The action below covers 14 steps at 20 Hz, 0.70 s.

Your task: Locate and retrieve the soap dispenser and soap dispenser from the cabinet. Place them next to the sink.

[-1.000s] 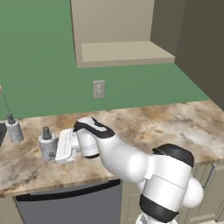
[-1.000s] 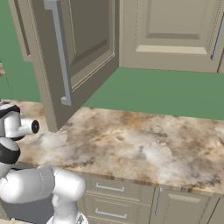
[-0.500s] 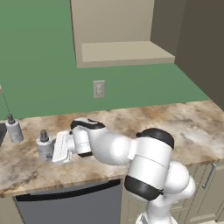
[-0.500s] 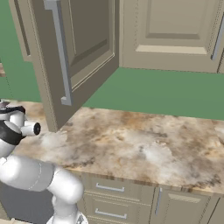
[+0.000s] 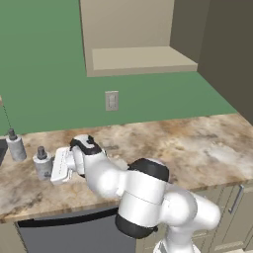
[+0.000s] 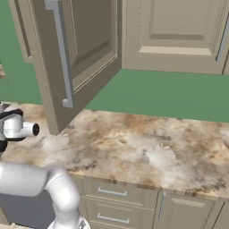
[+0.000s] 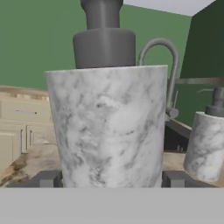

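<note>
Two marbled grey-white soap dispensers with dark pump heads stand at the counter's left end. One soap dispenser (image 5: 43, 163) sits between my fingers, and it fills the hand view as a wide bottle (image 7: 107, 127). My gripper (image 5: 50, 167) is shut on it, with a fingertip (image 7: 48, 178) against each side of its base. The other soap dispenser (image 5: 16, 147) stands free a little further left, and appears at the right of the hand view (image 7: 206, 146). The cabinet (image 5: 141, 58) hangs above with a bare shelf board.
A curved grey faucet (image 7: 168, 65) rises behind the held bottle, and the dark sink edge (image 5: 2, 149) lies at the far left. A wall outlet (image 5: 111, 100) is behind the counter (image 5: 197, 143). The cabinet door (image 6: 76, 58) stands swung open.
My gripper has slid left along the counter with the soap dispenser in it, closer to the other dispenser. That other bottle has not moved.
</note>
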Available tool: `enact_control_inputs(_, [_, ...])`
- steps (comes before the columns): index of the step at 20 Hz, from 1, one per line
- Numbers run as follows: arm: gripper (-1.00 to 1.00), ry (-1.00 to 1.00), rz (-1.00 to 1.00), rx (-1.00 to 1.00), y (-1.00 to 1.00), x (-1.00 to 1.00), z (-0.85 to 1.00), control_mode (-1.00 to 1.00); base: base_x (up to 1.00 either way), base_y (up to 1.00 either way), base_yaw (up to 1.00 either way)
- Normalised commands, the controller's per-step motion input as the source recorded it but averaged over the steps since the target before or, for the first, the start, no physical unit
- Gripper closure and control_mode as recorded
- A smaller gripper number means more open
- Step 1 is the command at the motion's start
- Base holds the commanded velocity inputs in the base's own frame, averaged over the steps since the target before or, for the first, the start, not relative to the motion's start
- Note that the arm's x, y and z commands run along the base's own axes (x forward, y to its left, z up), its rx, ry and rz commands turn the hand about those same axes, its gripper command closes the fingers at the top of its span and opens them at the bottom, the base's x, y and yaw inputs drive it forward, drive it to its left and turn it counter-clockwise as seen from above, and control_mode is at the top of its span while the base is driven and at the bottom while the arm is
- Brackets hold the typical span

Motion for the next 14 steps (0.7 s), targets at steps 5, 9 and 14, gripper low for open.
enact_control_inputs(5, [1.0,-0.02,0.0,-0.04,0.26,0.33,-0.15,-1.0,0.0,0.0,0.0])
enact_control_inputs(9, [1.0,0.03,-0.01,-0.08,0.37,0.32,-0.12,-1.0,0.0,0.0,0.0])
enact_control_inputs(14, [1.0,0.09,0.0,-0.09,0.43,0.25,-0.07,-1.0,0.0,0.0,0.0])
